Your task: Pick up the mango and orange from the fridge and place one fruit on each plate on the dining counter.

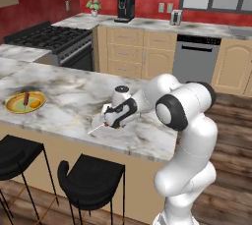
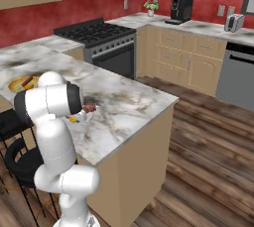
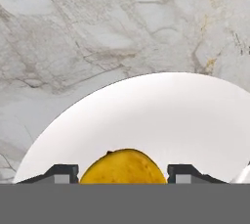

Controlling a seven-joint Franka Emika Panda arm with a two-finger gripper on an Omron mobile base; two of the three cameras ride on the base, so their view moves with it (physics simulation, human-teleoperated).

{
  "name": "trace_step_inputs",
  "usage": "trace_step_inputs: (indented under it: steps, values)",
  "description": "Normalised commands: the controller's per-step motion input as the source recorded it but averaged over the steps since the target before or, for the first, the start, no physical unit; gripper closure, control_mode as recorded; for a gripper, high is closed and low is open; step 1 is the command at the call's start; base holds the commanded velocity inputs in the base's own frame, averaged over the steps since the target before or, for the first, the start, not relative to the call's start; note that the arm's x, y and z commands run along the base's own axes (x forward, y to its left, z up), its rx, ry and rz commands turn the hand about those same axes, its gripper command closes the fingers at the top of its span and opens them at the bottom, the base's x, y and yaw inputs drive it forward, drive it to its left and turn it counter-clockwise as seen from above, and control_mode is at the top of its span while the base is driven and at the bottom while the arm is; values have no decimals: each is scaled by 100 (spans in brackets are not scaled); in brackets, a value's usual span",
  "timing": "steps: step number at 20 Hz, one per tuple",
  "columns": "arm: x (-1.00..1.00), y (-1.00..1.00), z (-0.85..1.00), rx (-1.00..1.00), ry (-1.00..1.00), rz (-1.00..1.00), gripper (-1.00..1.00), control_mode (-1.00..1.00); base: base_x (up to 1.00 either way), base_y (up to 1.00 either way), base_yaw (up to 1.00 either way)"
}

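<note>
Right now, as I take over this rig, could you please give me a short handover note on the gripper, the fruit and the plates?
Gripper: over the white plate on the dining counter, with the mango between its fingertips; whether it still grips cannot be told.
Yellow plate: further along the counter, bearing a sausage and what looks like the orange.
Done: apparently one fruit on the yellow plate; mango brought to the white plate.
Left: release the mango onto the white plate if still held, then withdraw the arm.

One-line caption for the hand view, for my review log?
Gripper holds the mango between its fingertips, just above the white plate on the marbled dining counter.
</note>
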Motion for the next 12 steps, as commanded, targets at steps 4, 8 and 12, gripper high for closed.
trace_step_inputs:
  steps: [4,8,12]
  values:
    - [0,7,9,0,-11,1,-100,-100,0,0,0]
    - [0,4,14,0,-12,4,-100,-100,0,0,0]
    - [-31,-34,53,0,-17,5,-100,-100,0,0,0]
